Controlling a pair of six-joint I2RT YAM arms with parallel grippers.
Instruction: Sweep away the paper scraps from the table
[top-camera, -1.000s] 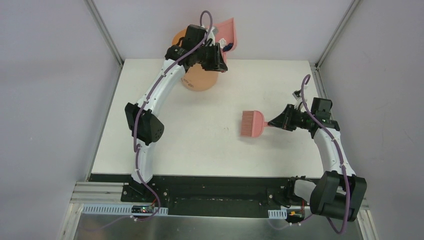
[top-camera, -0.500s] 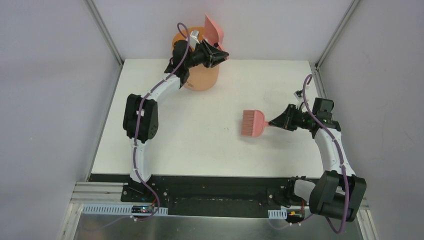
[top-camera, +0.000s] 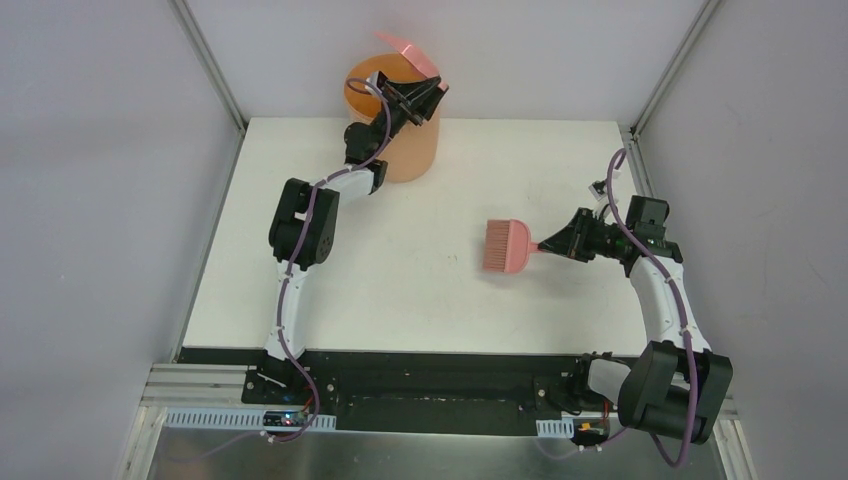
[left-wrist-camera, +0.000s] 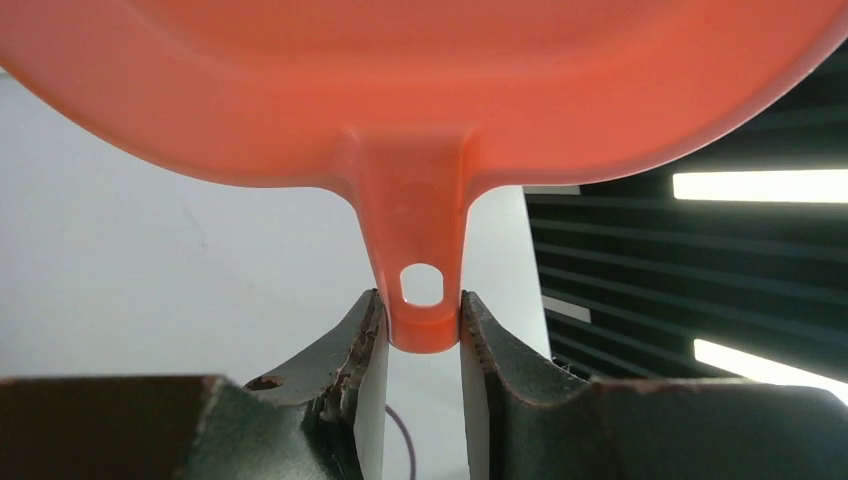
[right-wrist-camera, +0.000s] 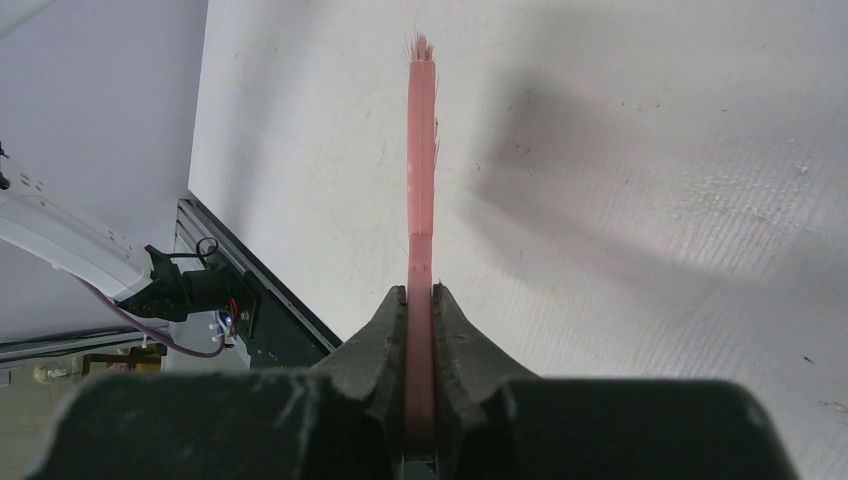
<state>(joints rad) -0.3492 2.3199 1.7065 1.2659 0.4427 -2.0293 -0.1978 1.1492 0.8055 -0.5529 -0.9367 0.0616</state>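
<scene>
Pink plastic is showing in both hands. The left hand (left-wrist-camera: 422, 325) is clamping the tip of the pink dustpan (left-wrist-camera: 420, 100) handle, one finger pressing each side of the tab just below its hanging hole. The pan is fanning out wide beyond the fingertips and tilting. The orange bucket (top-camera: 405, 150) is standing right beneath this hand, on the counter (top-camera: 400, 270).

The right hand (right-wrist-camera: 420, 300) is squeezing tight on the thin handle of the pink hand brush (right-wrist-camera: 421, 150). The brush is reaching straight out ahead of its fingers, edge-on to the wrist camera, with the bristles at the end farthest from the hand. The white counter is lying below this hand and the brush is throwing a soft shadow onto it off to one side. Whether the bristles are touching the surface I cannot tell.

The two hands are hanging well apart. Where the paper scraps are lying I cannot tell from here.
</scene>
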